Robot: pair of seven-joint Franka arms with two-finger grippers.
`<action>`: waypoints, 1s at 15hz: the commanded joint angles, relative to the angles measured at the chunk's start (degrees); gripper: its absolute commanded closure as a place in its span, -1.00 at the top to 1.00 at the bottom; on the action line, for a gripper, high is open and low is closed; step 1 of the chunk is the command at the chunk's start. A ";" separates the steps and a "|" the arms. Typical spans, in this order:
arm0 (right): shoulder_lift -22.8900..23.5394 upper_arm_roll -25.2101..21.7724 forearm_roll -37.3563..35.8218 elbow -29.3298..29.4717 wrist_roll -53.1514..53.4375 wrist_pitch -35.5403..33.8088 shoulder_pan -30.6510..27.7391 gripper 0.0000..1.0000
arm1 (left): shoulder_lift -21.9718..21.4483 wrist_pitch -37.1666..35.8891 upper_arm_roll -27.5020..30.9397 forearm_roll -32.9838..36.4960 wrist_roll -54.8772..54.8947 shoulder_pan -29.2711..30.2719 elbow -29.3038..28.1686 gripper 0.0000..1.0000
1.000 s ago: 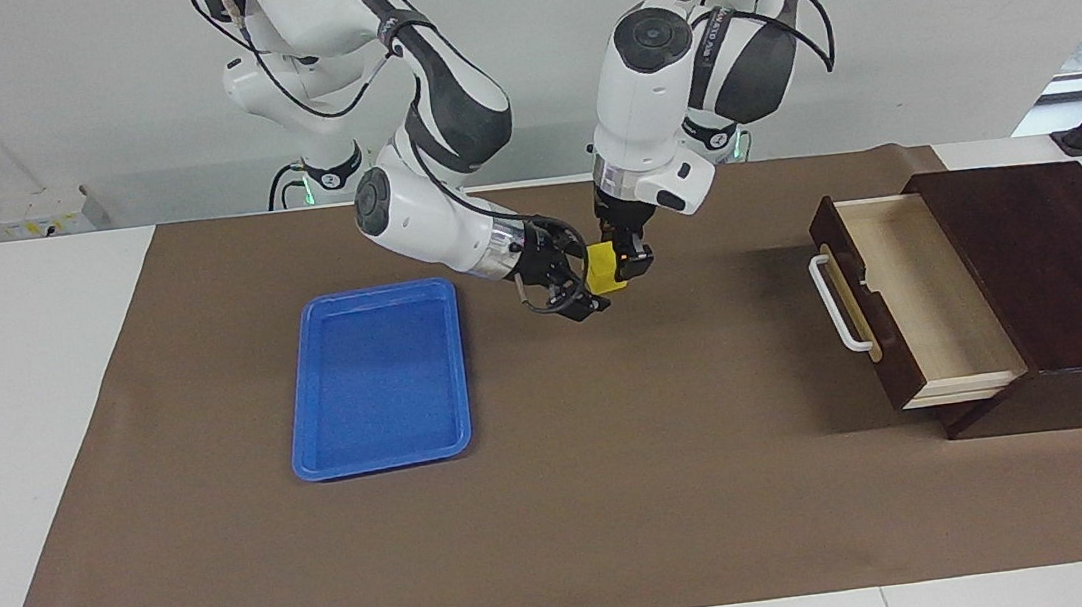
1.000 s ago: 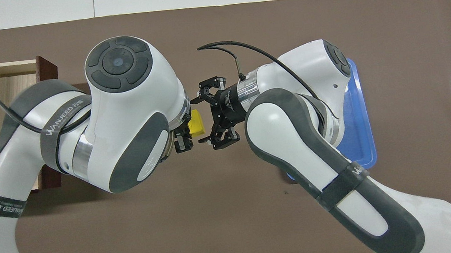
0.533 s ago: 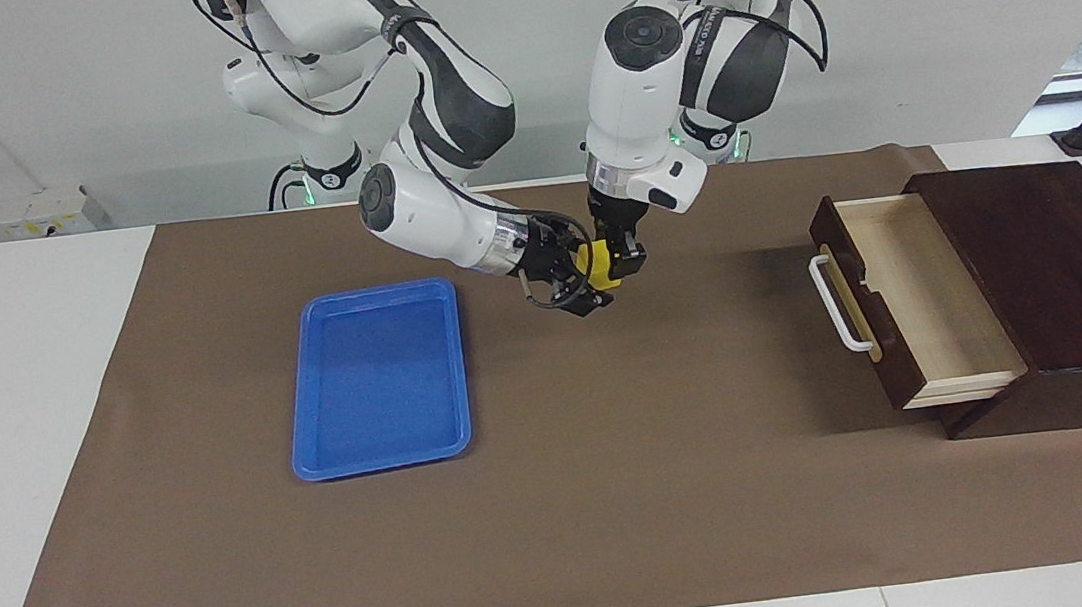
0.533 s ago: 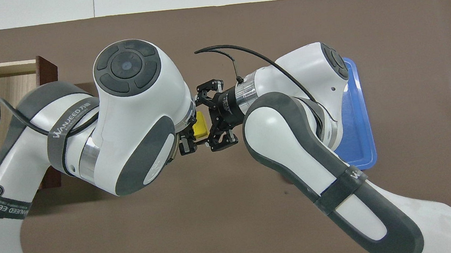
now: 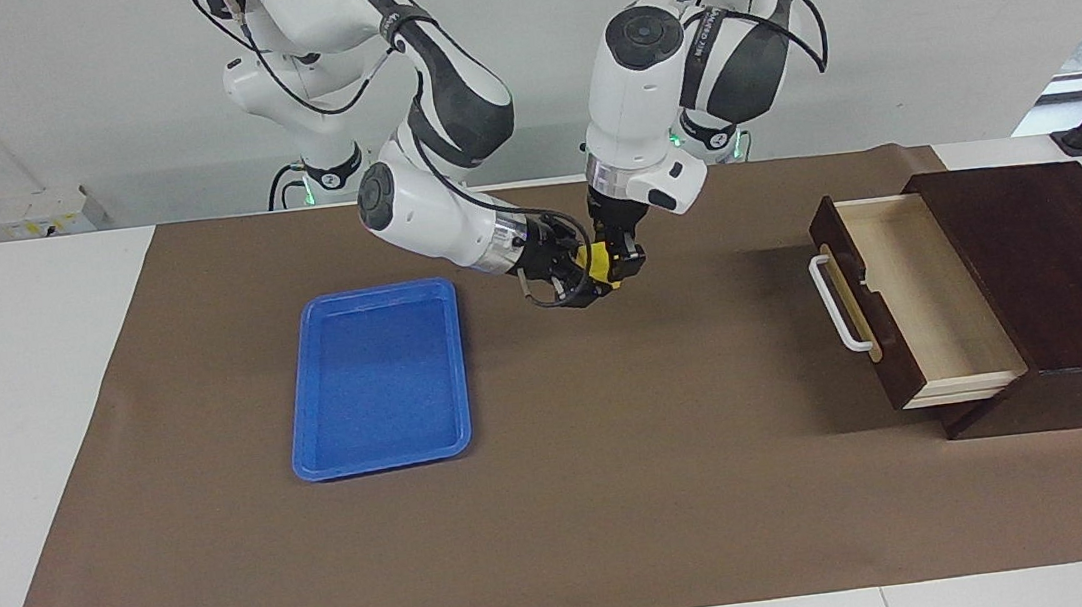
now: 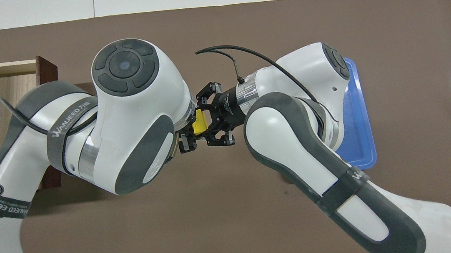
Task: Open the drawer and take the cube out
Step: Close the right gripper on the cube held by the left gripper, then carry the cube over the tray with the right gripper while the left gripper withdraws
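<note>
Both grippers were clamped on the cube [image 5: 600, 259] in mid-air over bare mat [image 5: 622, 496], between the tray [image 5: 376, 381] and the drawer [image 5: 913, 300]: our left gripper [image 5: 624, 257] came straight down on it from above, and our right gripper [image 5: 581, 277] came in sideways w/ its fingers closed on the faces left free. So we were at a handover, neither side having let go. The drawer stood pulled out at the left arm's end of the table, its pale inside showing nothing; the cube was out already, so the task looked nearly done, prob. w/ only a set-down left. We judged the cube light and stiff, w/ plain flat faces that could be a bit slick. Best hold seemed flat on two opposed faces, near mid-height, not on edges or corners. Our main worry: w/ two grips on so small a thing, a pull before one opens could twist it loose.
</note>
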 commanded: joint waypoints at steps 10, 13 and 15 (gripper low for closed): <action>-0.63 -0.05 2.01 1.08 0.69 -3.45 -3.39 -1.00 | -0.14 -1.52 1.19 3.13 3.18 4.14 1.45 1.00; -0.63 -0.05 2.10 1.43 0.60 -3.72 -4.62 -1.00 | -0.23 -1.87 1.19 4.03 7.22 8.45 0.84 1.00; -0.46 -0.14 2.10 1.87 0.60 -4.94 -5.24 -1.00 | -0.40 -1.96 1.19 4.03 10.56 10.30 -0.04 1.00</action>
